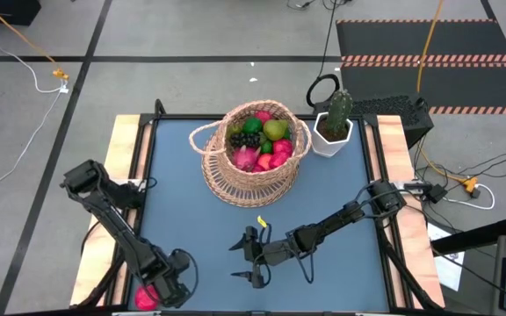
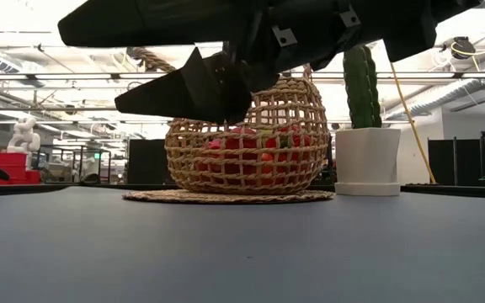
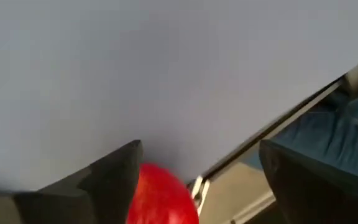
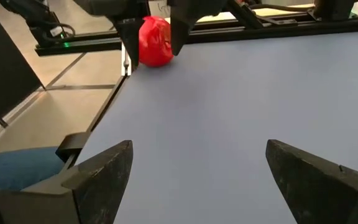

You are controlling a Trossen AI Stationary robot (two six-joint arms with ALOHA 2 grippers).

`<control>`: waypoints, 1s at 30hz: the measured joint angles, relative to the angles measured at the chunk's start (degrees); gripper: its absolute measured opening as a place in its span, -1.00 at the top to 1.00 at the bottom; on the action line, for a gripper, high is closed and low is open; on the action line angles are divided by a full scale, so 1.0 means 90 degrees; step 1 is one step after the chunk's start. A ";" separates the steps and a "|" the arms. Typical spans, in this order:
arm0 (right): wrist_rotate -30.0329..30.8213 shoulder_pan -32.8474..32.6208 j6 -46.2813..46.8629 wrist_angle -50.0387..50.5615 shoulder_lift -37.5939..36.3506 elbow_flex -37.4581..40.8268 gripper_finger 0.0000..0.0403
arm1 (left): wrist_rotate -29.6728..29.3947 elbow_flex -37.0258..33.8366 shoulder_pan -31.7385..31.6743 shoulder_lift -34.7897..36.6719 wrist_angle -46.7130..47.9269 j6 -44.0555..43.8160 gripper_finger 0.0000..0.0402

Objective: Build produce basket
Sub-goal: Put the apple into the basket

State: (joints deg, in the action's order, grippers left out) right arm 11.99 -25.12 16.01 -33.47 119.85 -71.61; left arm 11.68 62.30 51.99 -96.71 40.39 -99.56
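Note:
The tan wicker basket [image 1: 253, 167] stands at the table's far middle, with red, pink, green and dark fruit [image 1: 260, 140] inside; it also shows in the low view [image 2: 247, 147]. A red apple [image 3: 161, 198] lies at the table's near left corner [image 1: 146, 296]. My left gripper [image 1: 161, 290] is open, its fingers close to that apple; the right wrist view shows this too [image 4: 155, 40]. My right gripper [image 1: 248, 261] is open and empty above the table's near middle, pointing toward the left edge. My left gripper has one finger [image 3: 110, 177] right beside the apple's side [image 3: 143, 186], while the other finger [image 3: 309, 180] stands well apart from it. I cannot tell whether the near finger touches the apple. The apple sits low, by the mat's edge.
A white hexagonal pot with a green cactus [image 1: 334, 123] stands right of the basket at the far edge. A small yellow bit [image 1: 262, 222] shows near my right gripper. The blue mat [image 1: 341, 254] lies mostly bare between basket and near edge. Wooden side rails [image 1: 117, 175] frame the table.

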 joint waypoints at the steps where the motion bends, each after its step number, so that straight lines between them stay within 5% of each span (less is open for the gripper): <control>1: 0.0003 0.0002 0.0043 -0.0022 0.0000 0.0000 -0.81 | 0.0073 0.0005 0.0030 0.0006 0.0012 -0.0088 -0.64; 14: -0.0002 -0.0020 0.0095 -0.0044 0.0000 0.0000 -0.81 | 0.1058 0.0005 0.0413 0.0051 0.1199 -0.1134 -0.70; 30: -0.0007 -0.0048 0.0102 -0.0056 0.0000 0.0000 -0.81 | 0.1467 0.0018 0.0728 0.0049 0.0682 -0.0708 -0.71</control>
State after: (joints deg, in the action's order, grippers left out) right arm 11.92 -25.56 16.93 -33.98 119.85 -71.61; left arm 24.88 62.46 58.54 -96.27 46.53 -105.93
